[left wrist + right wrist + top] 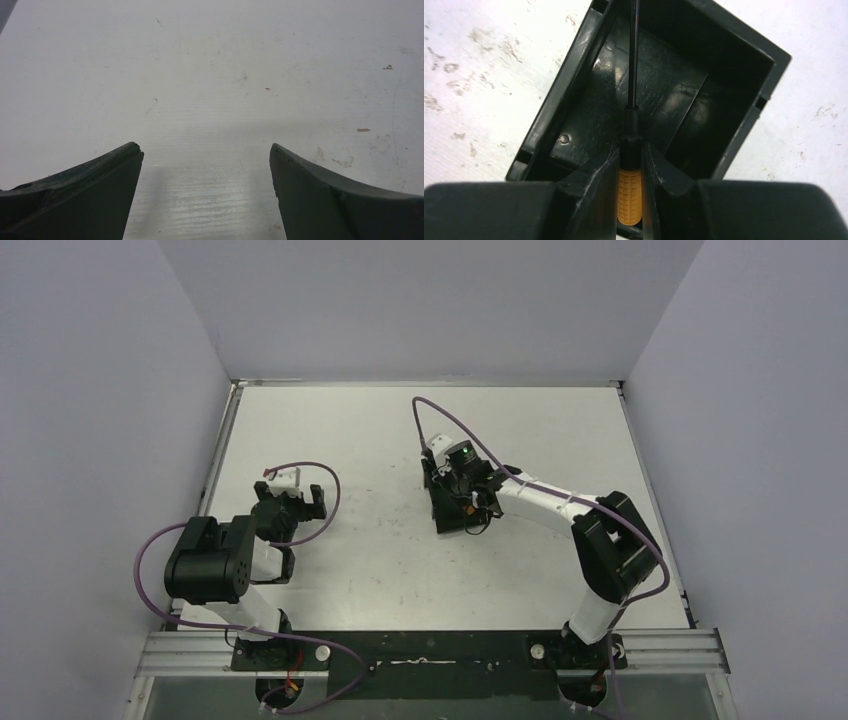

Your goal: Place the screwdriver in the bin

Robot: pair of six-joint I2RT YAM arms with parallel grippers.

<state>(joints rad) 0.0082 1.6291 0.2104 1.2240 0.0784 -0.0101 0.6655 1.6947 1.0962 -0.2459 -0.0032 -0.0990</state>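
The right tool (630, 160) is clenched on the screwdriver (630, 125), its two fingers pinching the top of the orange ribbed handle where it meets the dark collar. In the right wrist view the screwdriver's long axis runs straight up the frame, away from the tool. The handle sits at the bottom centre and the thin shaft reaches to the top edge, where the tip is cut off from sight. The bin (569, 90) lies directly beneath, turned diagonally, with its open interior filling the middle of the frame and the shaft crossing above its glossy floor toward the top edge. I cannot tell whether the tip clears that far wall or how high the handle hangs above the floor. Since the screwdriver already sits over the opening, the coming move looks like a plain letting-go, perhaps after a slight lowering. The risk is that the shaft end catches the rim. The left tool (205, 150) is released, with its fingers spread wide over the bare white surface (210, 60) at the left of the top view, well apart from the bin. The right arm is the one in place.
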